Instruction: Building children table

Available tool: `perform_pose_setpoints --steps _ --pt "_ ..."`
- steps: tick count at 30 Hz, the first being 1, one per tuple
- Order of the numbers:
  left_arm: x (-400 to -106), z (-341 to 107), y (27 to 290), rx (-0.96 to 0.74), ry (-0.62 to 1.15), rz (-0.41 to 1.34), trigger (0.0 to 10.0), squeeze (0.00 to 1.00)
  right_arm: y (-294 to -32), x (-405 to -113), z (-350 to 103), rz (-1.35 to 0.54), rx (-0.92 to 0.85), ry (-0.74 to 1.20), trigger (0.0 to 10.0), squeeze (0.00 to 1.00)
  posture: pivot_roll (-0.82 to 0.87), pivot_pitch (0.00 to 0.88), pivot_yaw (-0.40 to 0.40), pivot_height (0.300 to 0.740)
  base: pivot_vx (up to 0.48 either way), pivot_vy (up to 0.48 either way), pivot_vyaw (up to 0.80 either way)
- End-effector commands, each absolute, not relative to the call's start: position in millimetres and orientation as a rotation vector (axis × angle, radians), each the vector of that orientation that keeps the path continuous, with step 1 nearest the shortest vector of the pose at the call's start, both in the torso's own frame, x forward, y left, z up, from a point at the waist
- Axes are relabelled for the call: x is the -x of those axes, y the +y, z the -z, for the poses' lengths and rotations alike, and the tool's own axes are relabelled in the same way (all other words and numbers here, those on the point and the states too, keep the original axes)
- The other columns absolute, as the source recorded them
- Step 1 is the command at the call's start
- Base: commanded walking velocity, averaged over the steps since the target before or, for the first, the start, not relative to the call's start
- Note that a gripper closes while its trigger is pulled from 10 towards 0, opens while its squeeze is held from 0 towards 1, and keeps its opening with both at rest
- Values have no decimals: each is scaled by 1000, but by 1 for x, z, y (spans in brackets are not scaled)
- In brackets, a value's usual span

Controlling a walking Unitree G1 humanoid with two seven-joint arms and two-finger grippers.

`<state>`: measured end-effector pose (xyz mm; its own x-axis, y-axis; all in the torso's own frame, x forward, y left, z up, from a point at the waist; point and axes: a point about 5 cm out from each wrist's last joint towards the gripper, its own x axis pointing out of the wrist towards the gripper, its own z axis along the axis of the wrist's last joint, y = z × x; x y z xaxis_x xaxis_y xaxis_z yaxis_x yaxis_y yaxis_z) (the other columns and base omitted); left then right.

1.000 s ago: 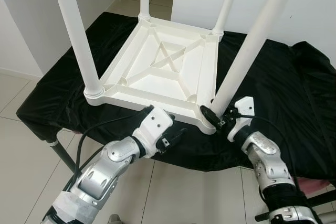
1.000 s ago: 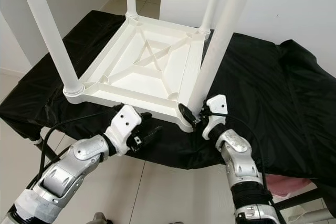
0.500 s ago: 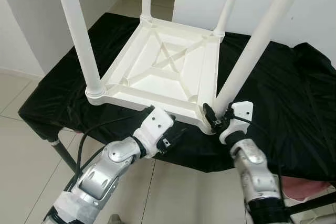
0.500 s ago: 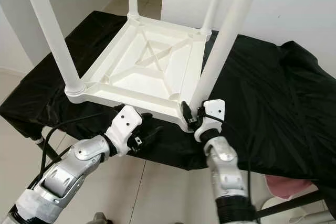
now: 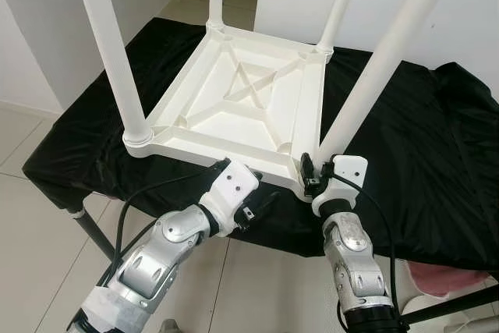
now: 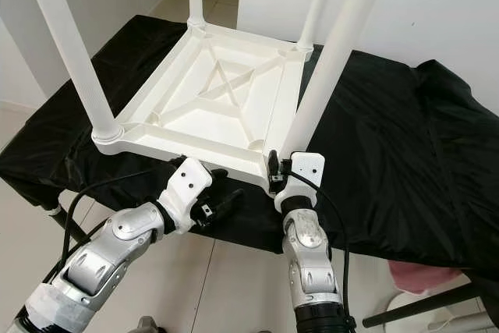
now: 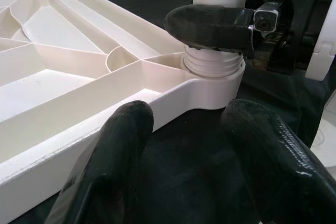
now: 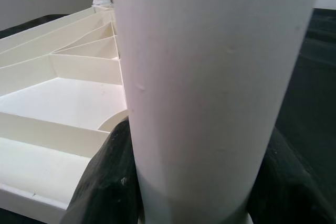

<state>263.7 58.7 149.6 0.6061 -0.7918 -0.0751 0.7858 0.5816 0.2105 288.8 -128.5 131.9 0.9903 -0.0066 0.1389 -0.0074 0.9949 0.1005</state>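
Hands at the near edge of an upturned white children's table (image 5: 242,103)

The table lies top-down on a black-draped tabletop (image 5: 413,130), four legs standing up; the right hand (image 5: 310,175) is clamped round the base of the near-right leg (image 5: 366,83); the left hand (image 5: 261,202), fingers (image 7: 115,145) apart and holding nothing, sits just below the frame's near edge.

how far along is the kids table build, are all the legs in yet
Mostly done, it seems: the white tabletop lies upside down on the black cloth with four legs standing in its corners. In hand: the right gripper clamps the base of the near right leg, where screw threads show above the socket, so it is probably not fully tightened. The left gripper waits open beside that corner. Left: finish tightening, then flip it upright.
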Motion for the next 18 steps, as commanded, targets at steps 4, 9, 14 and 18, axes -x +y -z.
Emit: perform_pose_setpoints --steps 4,9,14,18 --pt "-260 -149 57 -241 -26 977 10000 0 -128 -284 -125 14 -122 -101 10000 1000 38 73 -63 740 0 0 0" --pt "-260 -150 57 -241 -26 975 10000 0 -131 -281 -131 -14 -124 -142 10000 1000 36 79 -65 740 0 0 0" --pt "-261 -150 57 -240 -27 971 10000 0 -137 -281 -133 -28 -114 -157 10000 1000 34 82 -67 740 0 0 0" --pt "-261 -150 57 -236 -28 964 10000 0 -148 -282 -135 -91 -90 -162 10000 0 31 90 -71 740 0 0 0"
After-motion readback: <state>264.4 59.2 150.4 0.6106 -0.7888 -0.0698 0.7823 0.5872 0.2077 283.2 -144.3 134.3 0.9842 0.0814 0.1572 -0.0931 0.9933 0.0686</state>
